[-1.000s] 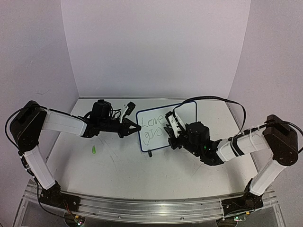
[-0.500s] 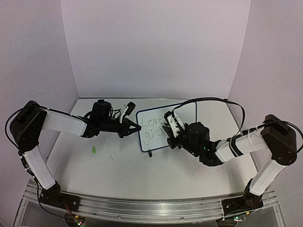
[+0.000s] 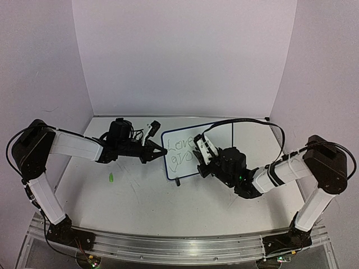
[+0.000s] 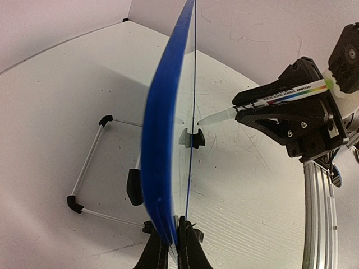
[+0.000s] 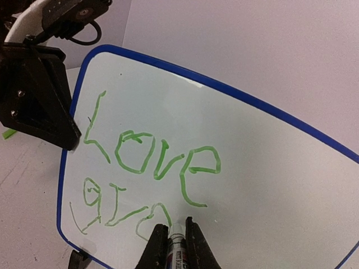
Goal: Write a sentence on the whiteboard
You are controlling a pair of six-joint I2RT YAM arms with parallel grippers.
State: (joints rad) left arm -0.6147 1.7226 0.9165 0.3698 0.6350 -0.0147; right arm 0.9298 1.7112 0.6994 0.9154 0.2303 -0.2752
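Looking down from the top view, finds the whiteboard [image 3: 216, 134] standing on its lower edge at the centre of the frame, on the white table [image 3: 140, 196], leaning back a little. Shows on its face the sentence [image 5: 159, 175] in green: "Love" on the upper line, and under it a few more letters, perhaps "gro", not easy to read. Carries a blue rim all around in the right wrist view.

Grips the board's left edge with the left gripper [image 4: 173, 246], at the bottom centre of the left wrist view, both fingers closed tight on the rim. Holds a marker [image 4: 280, 96] with the right gripper [image 5: 177, 235], fingers closed on its barrel, at the bottom centre of the right wrist view. Puts the marker's tip at the board's face, just beside the last green letter of the lower line; seems to touch, but cannot tell for sure.

Notes a small green piece [image 3: 112, 177] lying on the table at the left of the top view, well apart from the board. Shows behind the board, at the left of the left wrist view, a thin wire stand [image 4: 105, 120] with black corners resting on the table.
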